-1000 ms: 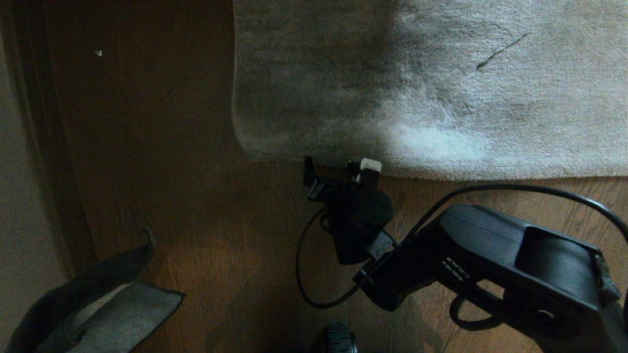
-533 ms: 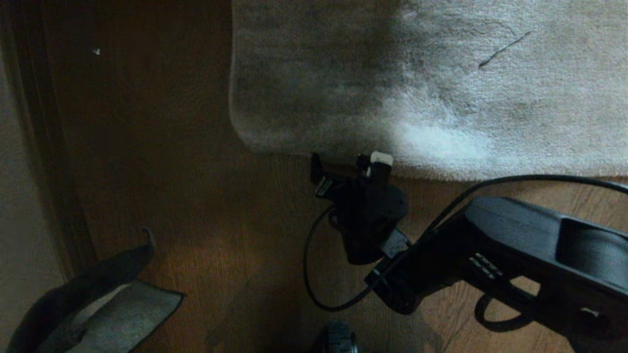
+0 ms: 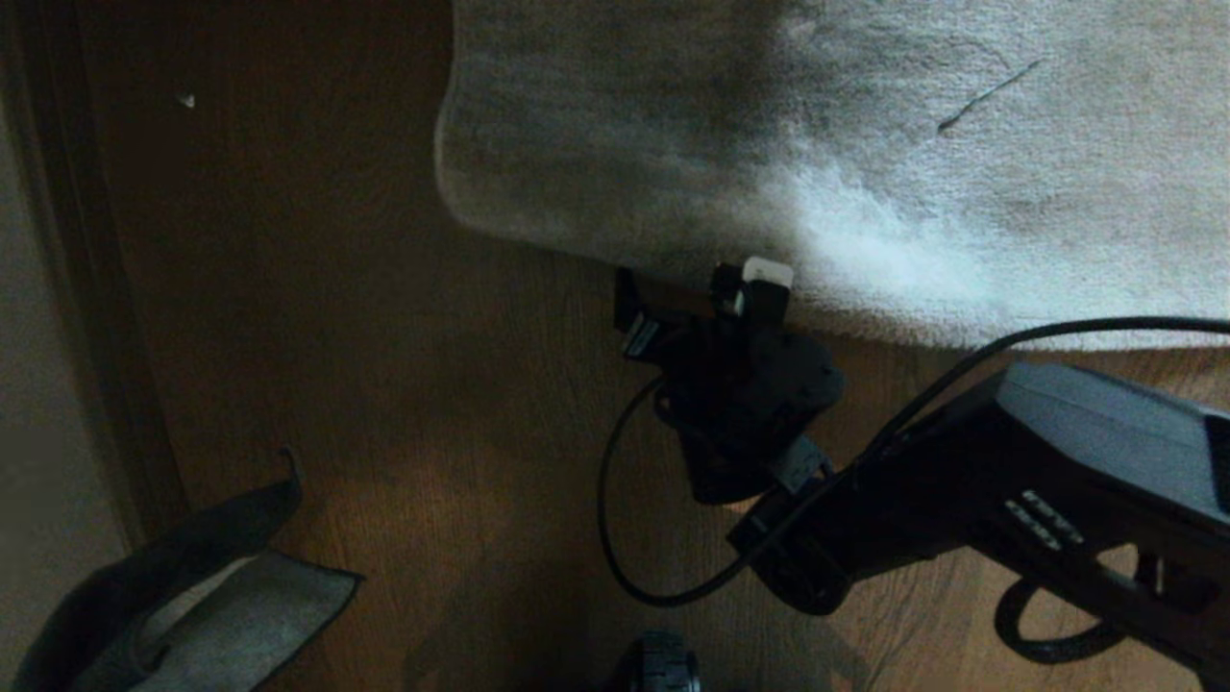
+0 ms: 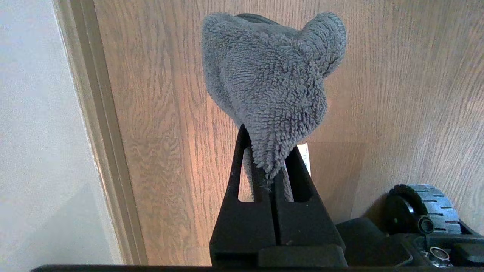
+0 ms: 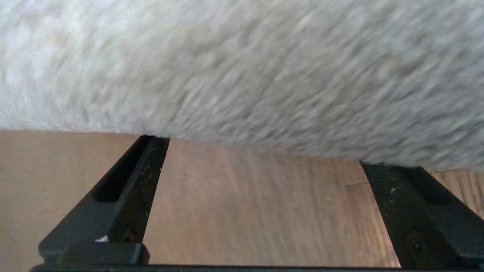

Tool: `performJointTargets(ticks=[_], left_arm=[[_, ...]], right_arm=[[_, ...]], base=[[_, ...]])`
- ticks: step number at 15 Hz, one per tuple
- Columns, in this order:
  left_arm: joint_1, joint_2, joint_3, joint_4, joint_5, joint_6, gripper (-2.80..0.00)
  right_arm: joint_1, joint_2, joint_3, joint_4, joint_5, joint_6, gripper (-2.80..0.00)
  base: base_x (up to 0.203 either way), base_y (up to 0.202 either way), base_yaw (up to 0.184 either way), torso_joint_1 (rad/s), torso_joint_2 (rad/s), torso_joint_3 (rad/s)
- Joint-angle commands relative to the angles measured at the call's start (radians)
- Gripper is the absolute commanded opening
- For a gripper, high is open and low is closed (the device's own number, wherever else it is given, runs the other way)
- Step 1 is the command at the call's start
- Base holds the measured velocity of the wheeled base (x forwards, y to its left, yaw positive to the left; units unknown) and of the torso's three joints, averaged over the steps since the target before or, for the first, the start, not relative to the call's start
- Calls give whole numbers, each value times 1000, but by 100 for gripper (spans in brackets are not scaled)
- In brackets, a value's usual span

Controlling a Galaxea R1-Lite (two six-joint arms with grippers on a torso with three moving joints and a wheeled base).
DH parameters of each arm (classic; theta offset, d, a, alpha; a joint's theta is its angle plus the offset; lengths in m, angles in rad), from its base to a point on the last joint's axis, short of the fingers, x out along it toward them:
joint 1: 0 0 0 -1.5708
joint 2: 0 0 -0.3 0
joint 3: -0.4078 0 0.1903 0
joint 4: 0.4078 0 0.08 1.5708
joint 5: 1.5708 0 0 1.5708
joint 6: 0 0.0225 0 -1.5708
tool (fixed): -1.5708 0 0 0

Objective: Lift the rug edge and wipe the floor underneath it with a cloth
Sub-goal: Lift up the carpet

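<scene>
I have the right hand point(image 3: 701, 288) low over the floor point(image 3: 404, 404), just below the middle of my head view, pointing up toward twelve o'clock. Its two fingers are spread wide and hold nothing. Their tips reach the rug edge point(image 3: 596, 252); in the right wrist view both fingertips point(image 5: 153, 145) slip out of sight under the pile, with bare wood showing between them. The right forearm runs in from about four o'clock, a black cable looping off it across the planks. The rug point(image 3: 865, 144) fills the upper right of my head view, its rounded corner near eleven o'clock of the hand, its near border slanting across just ahead of the fingers.

The left hand point(image 4: 264, 166) is clenched on the cloth point(image 4: 268, 83). In the left wrist view the grey rag is pinched between the closed black fingers and bunches up beyond them, a small white tag peeking out beside one finger. In my head view the cloth point(image 3: 192, 596) shows at seven o'clock, well apart from the rug, next to the skirting board point(image 3: 86, 317) along the wall.
</scene>
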Motion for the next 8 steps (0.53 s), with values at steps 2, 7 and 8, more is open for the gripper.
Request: performJointTargets(ticks=[2,7,8], left_arm=[[0,0,0,0,0,-1,-280],[0,0,0,0,0,-1,-280],[0,0,1,0,0,-1,-280]], right_arm=[[55,-54,20,-47,1,-1,0],[129,-105,51,-47,1,-1,0],[143,-111,54,-47,1,-1,0]], base=[[0,0,0,0,0,0],[0,0,0,0,0,0],[0,0,0,0,0,0]])
